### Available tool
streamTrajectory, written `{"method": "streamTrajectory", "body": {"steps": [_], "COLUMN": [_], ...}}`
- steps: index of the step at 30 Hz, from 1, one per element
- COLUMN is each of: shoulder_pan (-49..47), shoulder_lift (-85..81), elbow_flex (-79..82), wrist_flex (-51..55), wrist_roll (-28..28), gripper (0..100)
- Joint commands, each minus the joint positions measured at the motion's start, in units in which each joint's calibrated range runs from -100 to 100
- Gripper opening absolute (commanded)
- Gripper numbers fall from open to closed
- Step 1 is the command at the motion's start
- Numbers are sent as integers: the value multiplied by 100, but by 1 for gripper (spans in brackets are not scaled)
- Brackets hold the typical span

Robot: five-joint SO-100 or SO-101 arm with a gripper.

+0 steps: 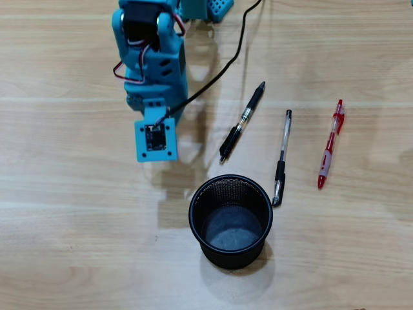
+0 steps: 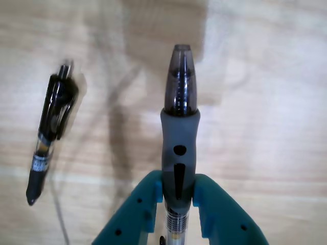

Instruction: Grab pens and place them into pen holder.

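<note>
In the wrist view our gripper (image 2: 179,204) is clamped on the grey-and-clear pen (image 2: 180,127), raised above the table. Next we must carry it right and nearer, over the pen holder (image 1: 230,221), before we let go.

Blue plastic arm with black motors and thin cables

In the overhead view the arm (image 1: 151,61) is bright blue with a black servo at the far end, red and white wires looped on its left side, and a black cable trailing right. A square blue plate (image 1: 155,139) carries a small dark board. In the wrist view the gripper (image 2: 176,201) has two teal fingers with small dark holes.
</note>
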Motion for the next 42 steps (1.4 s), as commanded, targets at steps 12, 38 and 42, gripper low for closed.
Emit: {"method": "streamTrajectory", "body": {"steps": [12, 38, 42], "shoulder_pan": [-596, -1858, -1840], "shoulder_lift": [-5436, -3235, -2437], "elbow_flex": [3930, 1794, 1497], "wrist_flex": [-1715, -4987, -5934], "wrist_roll": [-18, -257, -257], "gripper": [2, 2, 2]}}
